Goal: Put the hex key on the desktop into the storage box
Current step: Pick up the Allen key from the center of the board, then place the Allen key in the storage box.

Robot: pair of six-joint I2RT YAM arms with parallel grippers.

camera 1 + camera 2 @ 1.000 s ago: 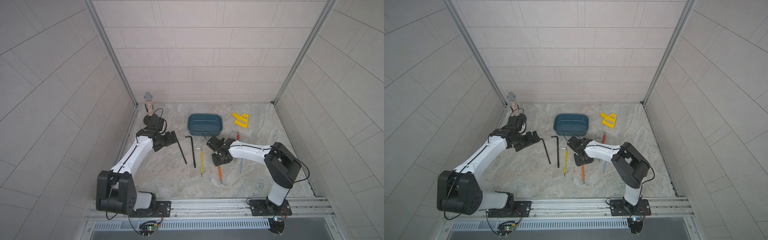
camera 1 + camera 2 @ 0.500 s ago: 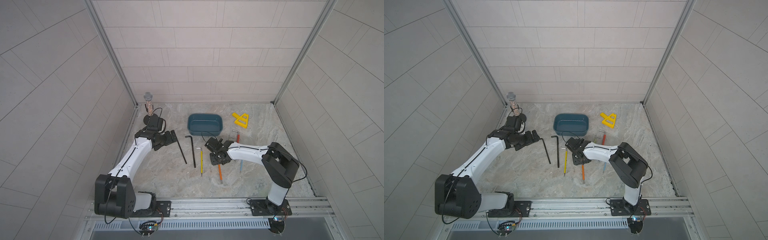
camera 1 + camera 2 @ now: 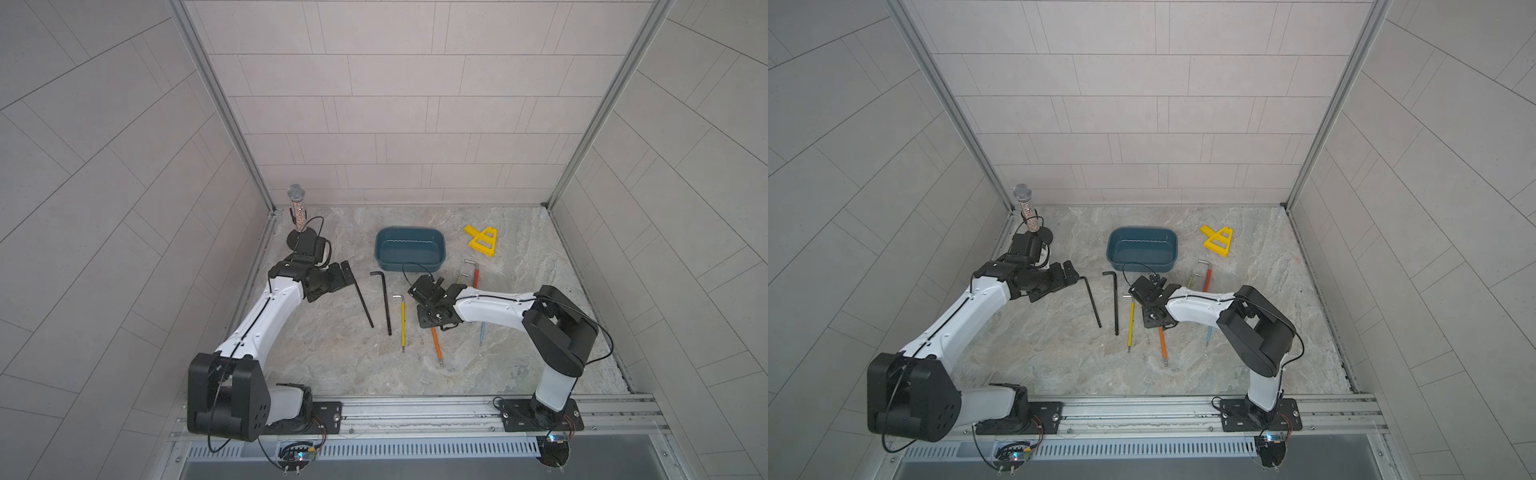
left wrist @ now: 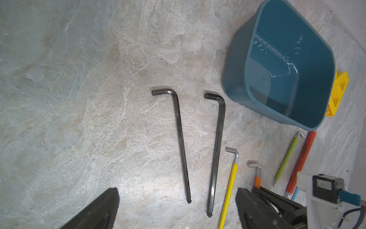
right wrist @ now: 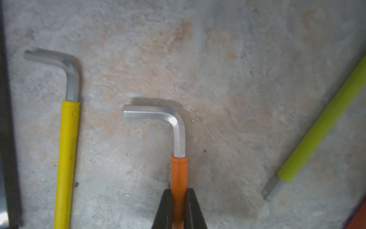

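Right gripper (image 5: pixel 179 191) clamped on orange hex key (image 5: pixel 179 170) on desktop (image 3: pixel 332 353); left gripper (image 4: pixel 177 190) jaws apart; 6 other keys (image 4: pixel 216 148) lie outside storage box (image 4: pixel 235 79).

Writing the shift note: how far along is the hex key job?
Done: nothing; the storage box is empty. In hand: the right gripper is shut on the orange hex key, which lies on the desktop. Remaining: lifting it into the box, then likely the yellow, green, red, blue and two black keys. The left gripper is open near the black ones.
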